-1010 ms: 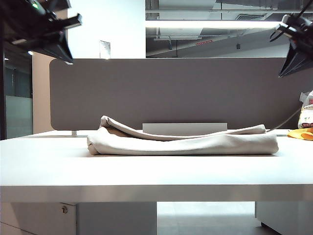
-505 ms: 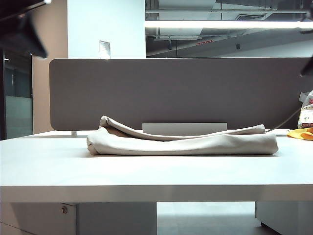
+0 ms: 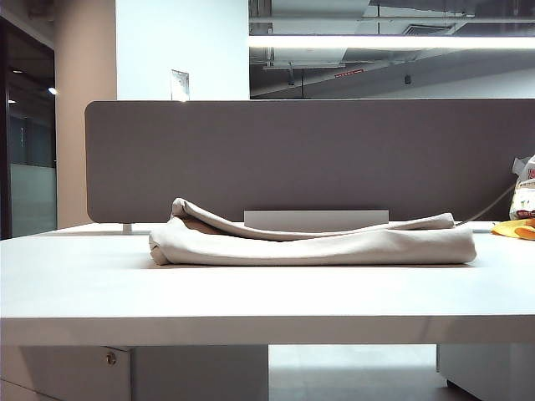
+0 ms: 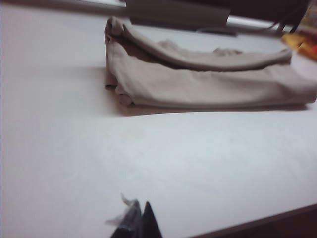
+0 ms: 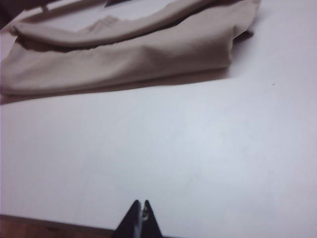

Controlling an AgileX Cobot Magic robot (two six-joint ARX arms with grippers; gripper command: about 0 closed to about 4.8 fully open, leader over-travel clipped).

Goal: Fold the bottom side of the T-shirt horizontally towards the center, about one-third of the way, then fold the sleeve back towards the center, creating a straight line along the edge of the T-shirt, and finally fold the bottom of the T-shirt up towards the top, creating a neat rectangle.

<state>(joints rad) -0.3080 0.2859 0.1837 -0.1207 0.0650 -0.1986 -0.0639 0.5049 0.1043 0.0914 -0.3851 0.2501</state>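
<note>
Table point(image 3: 84, 284) view now without both grippers point(image 4: 137, 218)

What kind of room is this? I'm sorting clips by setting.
Probably an open-plan office: a white desk with a grey divider panel, exposed ceiling ducts and a strip light. A folded T-shirt lies on the desk.

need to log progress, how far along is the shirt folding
Looks done: the T-shirt lies as a compact folded bundle on the table. Nothing is in hand: the left gripper and right gripper are both shut, empty, and well short of the cloth near the table's front edge. Left: possibly tidying the loose top layer, which bulges unevenly.
</note>
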